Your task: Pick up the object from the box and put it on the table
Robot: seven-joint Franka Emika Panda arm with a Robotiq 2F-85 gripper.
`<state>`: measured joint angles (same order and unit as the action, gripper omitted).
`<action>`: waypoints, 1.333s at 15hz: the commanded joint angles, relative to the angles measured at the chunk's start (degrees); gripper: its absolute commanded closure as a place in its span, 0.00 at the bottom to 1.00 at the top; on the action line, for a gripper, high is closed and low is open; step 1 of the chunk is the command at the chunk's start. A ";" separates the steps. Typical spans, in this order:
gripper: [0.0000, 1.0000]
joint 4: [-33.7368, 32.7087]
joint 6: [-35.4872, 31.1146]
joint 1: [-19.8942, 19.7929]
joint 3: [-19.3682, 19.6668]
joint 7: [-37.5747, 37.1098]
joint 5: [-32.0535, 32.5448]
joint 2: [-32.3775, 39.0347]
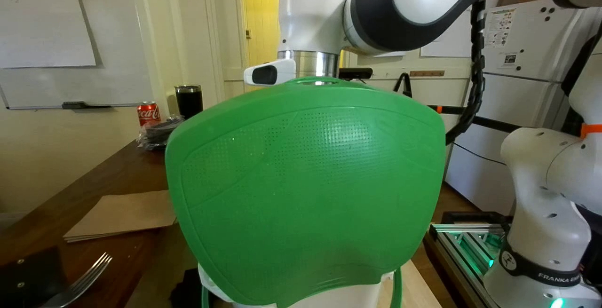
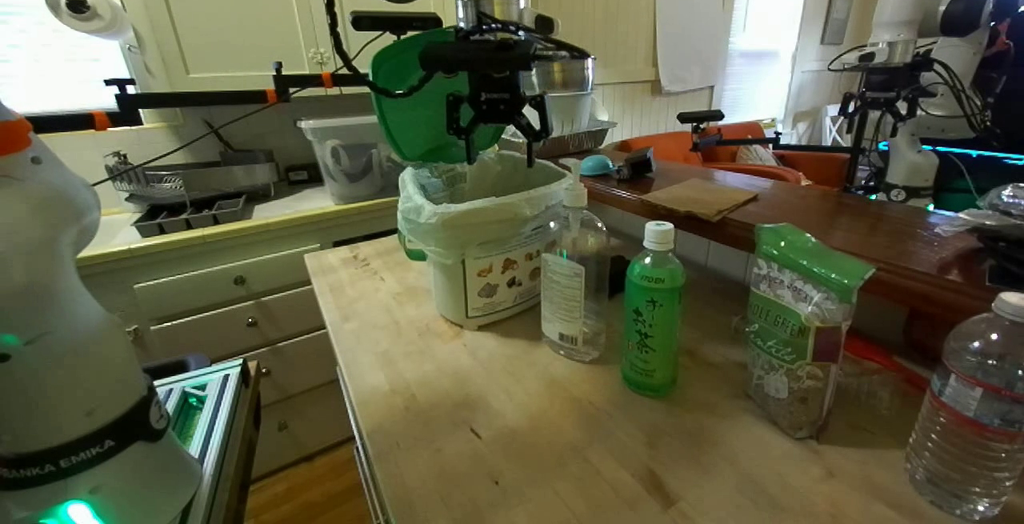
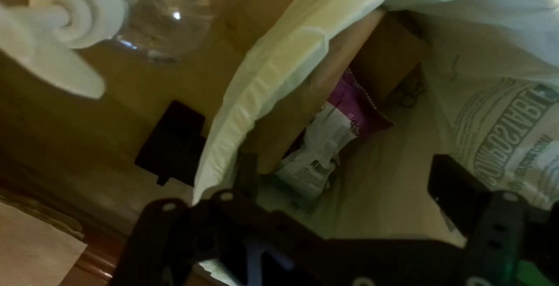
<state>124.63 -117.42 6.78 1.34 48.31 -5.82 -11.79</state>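
"Where's the thing you're after?"

"Down inside the bin. I take it to be the packet, purple and white, around the middle of my wrist view. Neither exterior view shows it, so I'd trust the wrist."

"And from the claw?"

"Below it, I judge. In the wrist view it sits mostly up the frame from the fingertips, nearer the one at the left than the one at the right."

"Which way does it lie?"

"On a slant, lower left to upper right, with what looks like cardboard close along its upper-left side. My grip would come together left to right across the frame, so I'd turn some before going down, or risk pinching cardboard."

"How's the claw?"

"Spread wide, nothing held that I can see. In the wrist view its left-of-frame tip overlaps the bag lining the bin; I can't tell whether they touch."
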 commanded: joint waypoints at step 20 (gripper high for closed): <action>0.00 1.28 -1.77 -0.34 -1.96 -0.51 -8.91 6.50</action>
<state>125.12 -117.65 6.98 -0.17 47.91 -12.31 -6.63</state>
